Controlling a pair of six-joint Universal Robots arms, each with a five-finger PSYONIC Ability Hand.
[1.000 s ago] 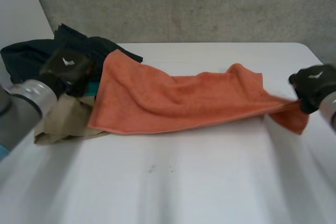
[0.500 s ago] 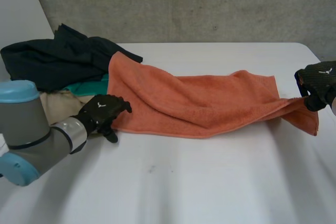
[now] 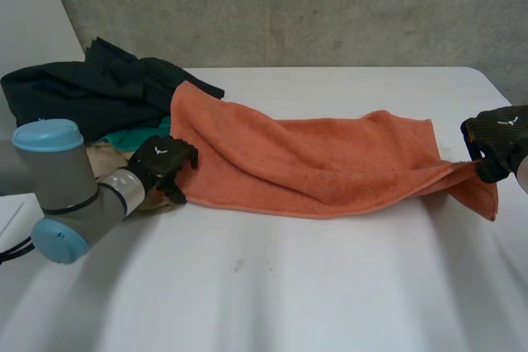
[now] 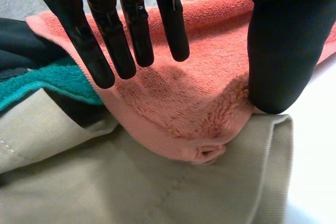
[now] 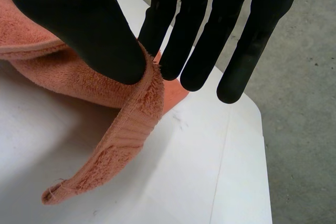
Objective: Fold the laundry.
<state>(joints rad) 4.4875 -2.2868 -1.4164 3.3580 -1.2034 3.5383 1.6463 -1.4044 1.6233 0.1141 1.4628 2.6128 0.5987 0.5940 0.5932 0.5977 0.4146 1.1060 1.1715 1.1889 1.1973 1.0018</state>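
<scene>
An orange towel (image 3: 313,162) lies stretched across the white table (image 3: 289,286), bunched lengthwise. My left hand (image 3: 161,162) is at its near left corner. In the left wrist view the straight fingers (image 4: 131,24) hover over the towel (image 4: 178,108) while the thumb (image 4: 283,40) rests on the corner's edge, so the hand is open. My right hand (image 3: 499,133) holds the towel's right end just above the table. There the thumb (image 5: 79,19) and fingers pinch the hem of the towel (image 5: 126,124), and a corner hangs down below the grip.
A heap of dark garments (image 3: 82,92) sits at the table's far left, with a teal cloth (image 3: 136,136) and a beige garment (image 4: 131,187) under the towel's left corner. The table's right edge (image 5: 247,145) runs close beside my right hand.
My left arm swung down from the dark heap to the towel's near left corner, and its hand opened. My right hand kept its pinch and drew the towel a little to the right.
</scene>
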